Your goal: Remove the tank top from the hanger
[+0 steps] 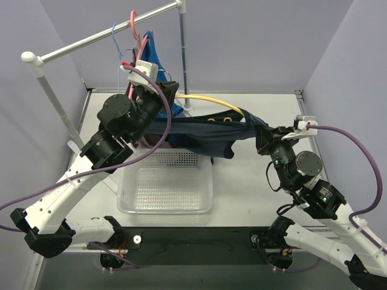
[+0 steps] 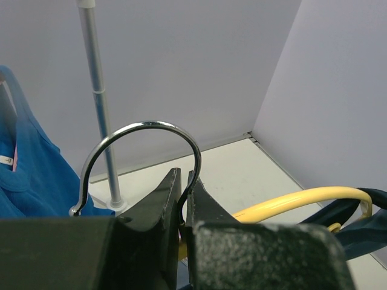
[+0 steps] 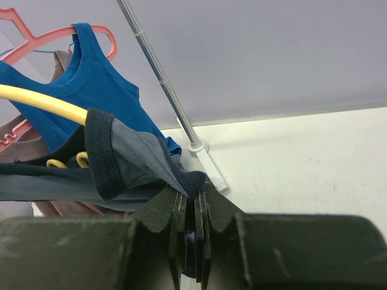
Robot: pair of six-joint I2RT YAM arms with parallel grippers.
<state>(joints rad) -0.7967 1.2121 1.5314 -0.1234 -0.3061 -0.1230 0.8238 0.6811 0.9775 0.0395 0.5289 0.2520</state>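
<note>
1. Navy tank top (image 1: 199, 130). It is stretched in the air over the middle of the counter (image 1: 254, 187), nearer the far edge, and hangs partly above the far rim of the basket. It is not off the hanger: one yellow arm runs into the strap opening at the garment's right end.
2. Yellow hanger (image 1: 211, 101). It is held aloft near the far edge, left of centre, with its metal hook (image 2: 145, 130) free of the rack rod.
3. Left gripper (image 1: 168, 92). Its jaws are clenched on the base of the hook, which the left wrist view shows pinched between both fingers.
4. Right gripper (image 1: 261, 134). It is clamped on a fold of the tank top's strap hem, toward the right edge.
5. Clear basket (image 1: 166, 202). It sits on the counter toward the near edge, left of centre.
6. Rack (image 1: 109, 33). It stands at the far left corner and carries a blue top (image 1: 158, 57) on a pink hanger (image 1: 134, 27).
</note>
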